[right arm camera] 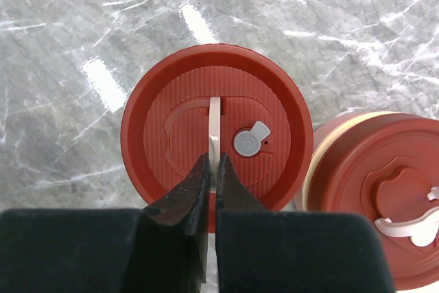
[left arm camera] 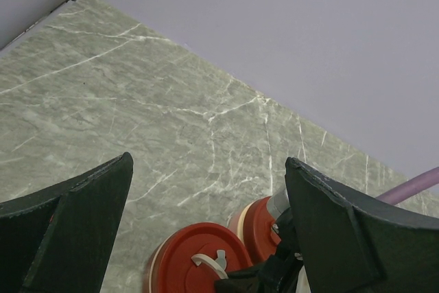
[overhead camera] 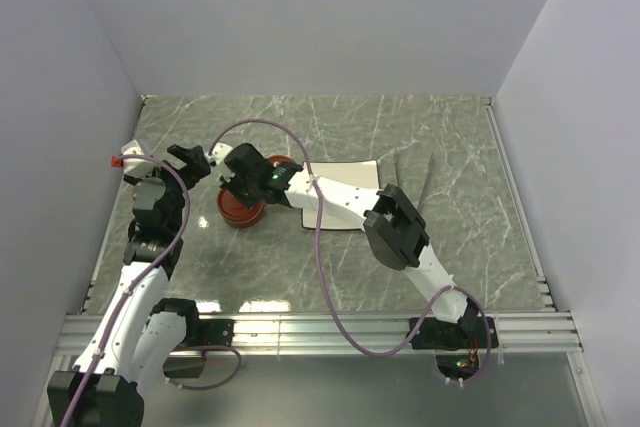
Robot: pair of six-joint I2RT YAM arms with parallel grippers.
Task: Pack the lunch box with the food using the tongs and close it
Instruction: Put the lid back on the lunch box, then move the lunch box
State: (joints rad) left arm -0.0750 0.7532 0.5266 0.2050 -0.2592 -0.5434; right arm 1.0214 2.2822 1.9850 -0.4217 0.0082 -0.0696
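- Top external: high behind the arm bases, looks down and forward over the whole surface.
- Left wrist: raised, oblique, faces the back wall.
- Right wrist: close, straight down on a red lid.
- All three views share that red lid and the neighbour lid.

L fingers wide apart; R fingers pinched.

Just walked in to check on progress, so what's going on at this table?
The right gripper is shut on the white handle of a red lid, with the right arm stretched across to the left side of the table. A second red-lidded container stands just beside it. The left gripper hovers open nearby, holding nothing. The tongs lie right of the white plate, with no gripper on them. No food shows in any view.
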